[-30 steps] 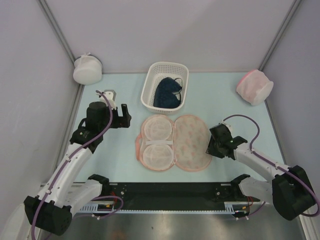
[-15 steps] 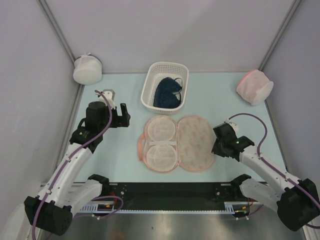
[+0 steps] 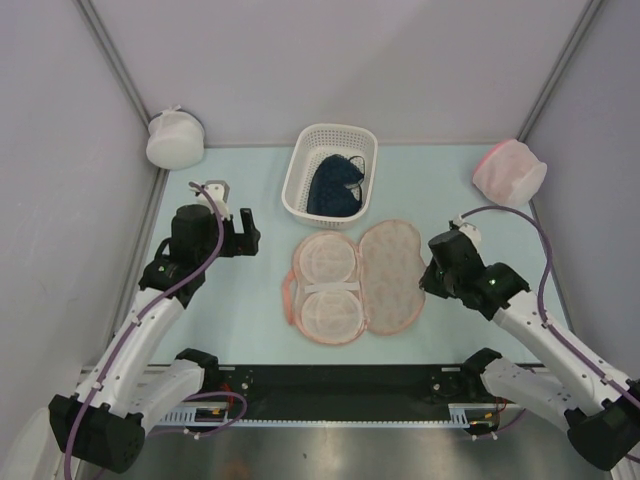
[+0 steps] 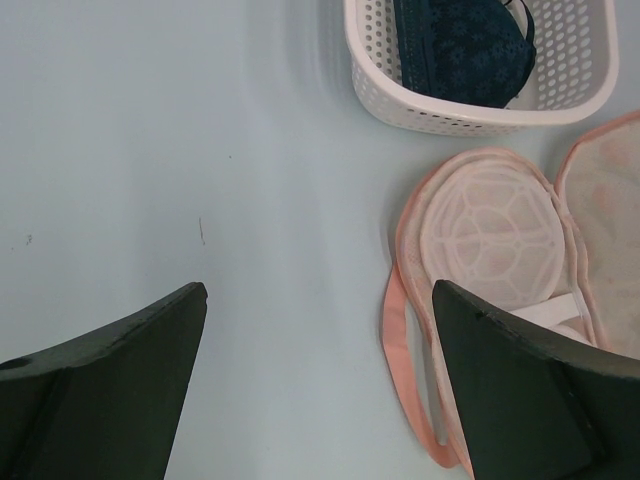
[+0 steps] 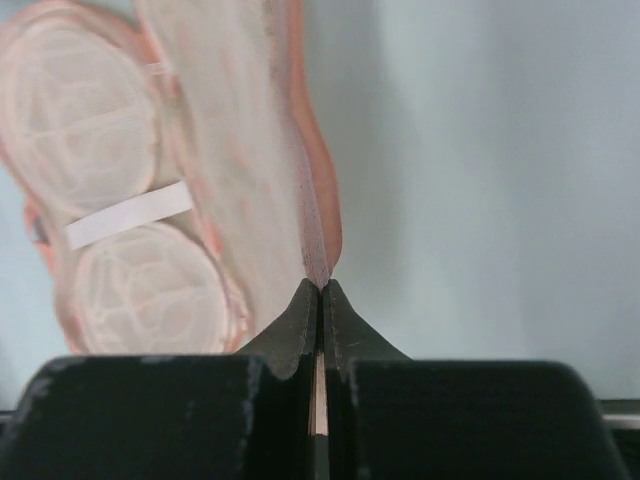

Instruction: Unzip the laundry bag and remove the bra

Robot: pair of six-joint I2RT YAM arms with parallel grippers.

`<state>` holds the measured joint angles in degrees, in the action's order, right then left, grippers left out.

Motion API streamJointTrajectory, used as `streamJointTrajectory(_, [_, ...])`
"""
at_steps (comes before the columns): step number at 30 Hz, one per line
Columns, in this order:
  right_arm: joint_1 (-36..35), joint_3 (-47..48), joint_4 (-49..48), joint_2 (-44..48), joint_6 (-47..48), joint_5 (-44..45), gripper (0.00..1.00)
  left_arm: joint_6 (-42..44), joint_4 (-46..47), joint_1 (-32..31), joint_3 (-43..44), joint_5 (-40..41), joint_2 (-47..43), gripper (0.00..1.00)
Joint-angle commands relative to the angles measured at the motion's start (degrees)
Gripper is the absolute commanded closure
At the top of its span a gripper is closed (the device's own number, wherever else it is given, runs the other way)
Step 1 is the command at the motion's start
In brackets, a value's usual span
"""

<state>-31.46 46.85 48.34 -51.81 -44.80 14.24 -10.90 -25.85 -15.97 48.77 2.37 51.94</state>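
Note:
The laundry bag [image 3: 392, 272] lies unzipped and spread open at the table's middle, its beige printed flap on the right and its white mesh cups [image 3: 325, 262] on the left. My right gripper [image 3: 432, 275] is shut on the pink edging of the right flap, which stands pinched between the jaws in the right wrist view [image 5: 320, 290]. The bag [image 5: 230, 160] stretches away from them. The navy bra [image 3: 335, 185] lies in the white basket [image 3: 295, 185] behind the bag. My left gripper [image 3: 250, 230] is open and empty over bare table, left of the bag [image 4: 500, 220]. The bra [image 4: 465, 45] also shows in that view.
A round white mesh pouch [image 3: 175, 138] sits at the far left corner. A round pink-and-white mesh pouch [image 3: 510, 172] sits at the far right. Grey walls close in three sides. The basket [image 4: 470, 112] stands just beyond the bag.
My right gripper has moved up and away from the near edge, holding the bag's edging. The bag has shifted and turned with it. The left arm has barely moved.

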Motion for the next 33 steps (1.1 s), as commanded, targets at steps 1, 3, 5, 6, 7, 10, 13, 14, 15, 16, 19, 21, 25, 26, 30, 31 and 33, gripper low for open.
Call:
streamJointTrajectory(1, [-8.60,5.52,-2.10,-0.74,-1.26,3.33,1.00,0.88,1.41,0.58,-0.17,-0.79,-1.49,0.01])
streamJointTrajectory(3, [-14.20,7.19,-4.12,-2.85,-1.43,5.35,1.00,0.96,1.41,0.58,-0.26,-0.79,-1.58,0.00])
streamJointTrajectory(5, [-17.47,7.73,-7.11,-4.60,-1.17,5.71,1.00,0.96,1.50,0.50,-0.26,-0.88,-1.58,0.00])
streamJointTrajectory(6, [-18.80,8.16,-8.16,-6.27,-1.17,5.80,1.00,0.96,1.41,0.58,-0.17,-0.96,-1.67,0.00])
streamJointTrajectory(7, [-21.51,8.26,-9.13,-7.33,-1.00,5.80,1.00,0.96,1.41,0.50,-0.26,-1.05,-1.76,0.00])
streamJointTrajectory(10, [-25.91,8.87,-13.78,-11.28,-0.73,5.80,1.00,0.88,1.50,0.50,-0.35,-0.97,-2.02,0.00])
streamJointTrajectory(13, [-28.03,9.22,-18.34,-14.98,-0.64,4.66,1.00,0.88,1.41,0.58,-0.43,-1.14,-2.11,0.00])
streamJointTrajectory(14, [-29.26,9.22,-19.76,-15.94,-0.73,4.13,1.00,0.96,1.41,0.59,-0.43,-1.14,-2.20,0.00])
streamJointTrajectory(15, [-29.70,9.22,-21.25,-16.82,-0.91,2.74,1.00,0.96,1.33,0.50,-0.43,-1.23,-2.28,0.00])
streamJointTrajectory(16, [-29.97,9.22,-24.14,-18.74,-0.99,2.03,1.00,1.05,1.32,0.50,-0.43,-1.14,-2.37,0.00])
streamJointTrajectory(19, [-31.20,9.49,-28.89,-23.05,-1.52,-1.22,1.00,1.14,1.41,0.50,-0.61,-0.97,-2.99,0.00])
streamJointTrajectory(21, [-31.90,9.84,-30.92,-25.34,-1.79,-2.90,1.00,1.31,1.32,0.50,-0.70,-0.79,-3.16,0.00])
streamJointTrajectory(25, [-32.26,11.68,-33.83,-30.71,-0.91,-4.57,1.00,1.23,1.24,0.50,-0.79,-0.79,-3.51,0.00])
streamJointTrajectory(26, [-32.26,12.21,-33.92,-32.63,-0.73,-4.75,1.00,1.31,1.32,0.50,-0.87,-0.70,-3.60,0.00])
streamJointTrajectory(30, [-32.43,14.06,-35.50,-36.25,0.06,-6.15,1.00,1.49,1.24,0.50,-0.96,-0.18,-4.04,0.00])
streamJointTrajectory(31, [-32.43,14.14,-36.37,-36.78,0.15,-6.33,1.00,1.49,1.24,0.50,-1.05,-0.17,-3.96,0.01])
streamJointTrajectory(33, [-32.43,14.76,-36.73,-38.35,0.15,-6.94,1.00,1.49,1.24,0.58,-0.96,-0.17,-3.96,0.00])
